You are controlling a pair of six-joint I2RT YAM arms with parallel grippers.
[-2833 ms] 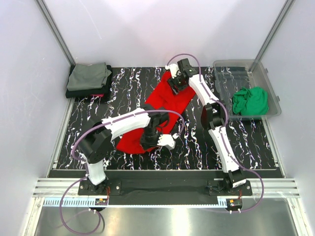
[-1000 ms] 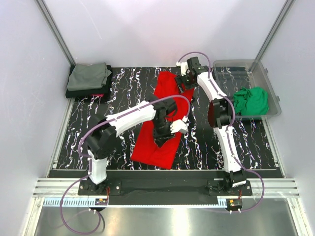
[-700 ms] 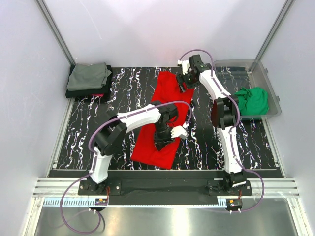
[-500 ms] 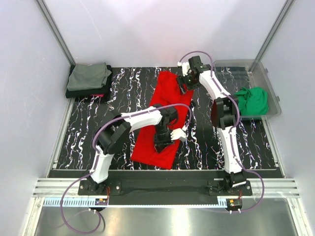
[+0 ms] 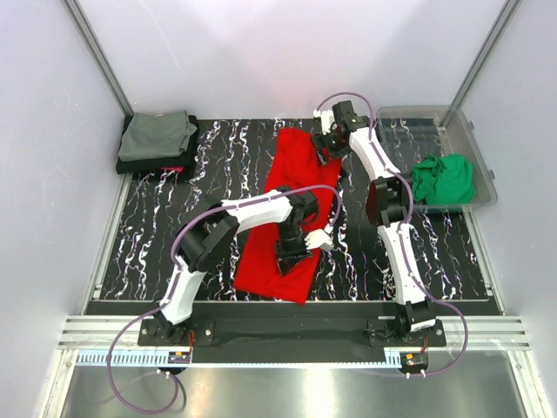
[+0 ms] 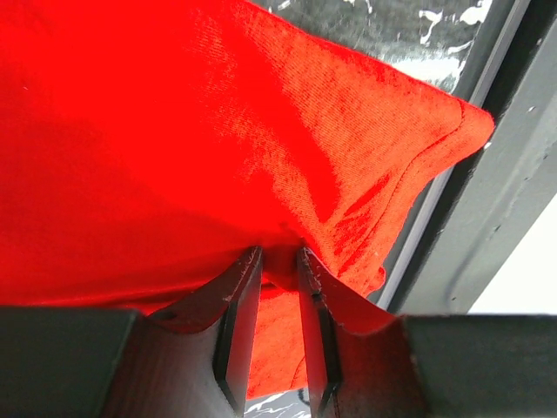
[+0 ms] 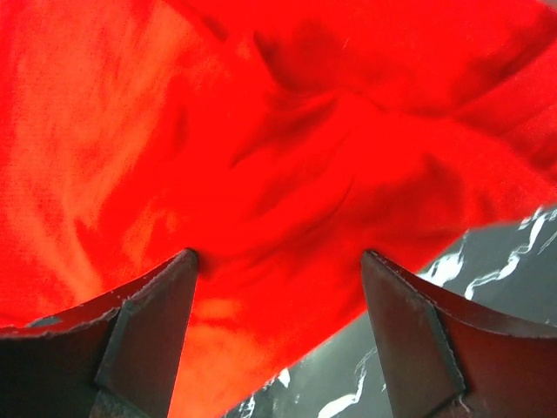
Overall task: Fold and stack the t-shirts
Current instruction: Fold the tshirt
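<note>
Bright red soft cloth t-shirt [image 5: 298,165] lies as a long folded strip down the middle of the black white-veined table [image 5: 218,165]; the clear plastic bin [image 5: 409,131] at far right holds a crumpled green t-shirt [image 5: 444,178]; a folded grey-olive t-shirt [image 5: 157,135] sits atop a dark t-shirt [image 5: 144,164] at far left; the left gripper [image 6: 277,266] is clenched on a red fold near the strip's near end; the right gripper [image 7: 278,270] is over the far end, jaws spread wide, grasping nothing.

A bright red cloth t-shirt [image 5: 294,165] lies as a long, slightly rumpled strip down the middle of the black marbled table [image 5: 218,174]. A crumpled green t-shirt [image 5: 442,178] sits at its far right. A folded grey-olive t-shirt [image 5: 157,135] tops a dark t-shirt [image 5: 137,165] at its far-left corner.
</note>
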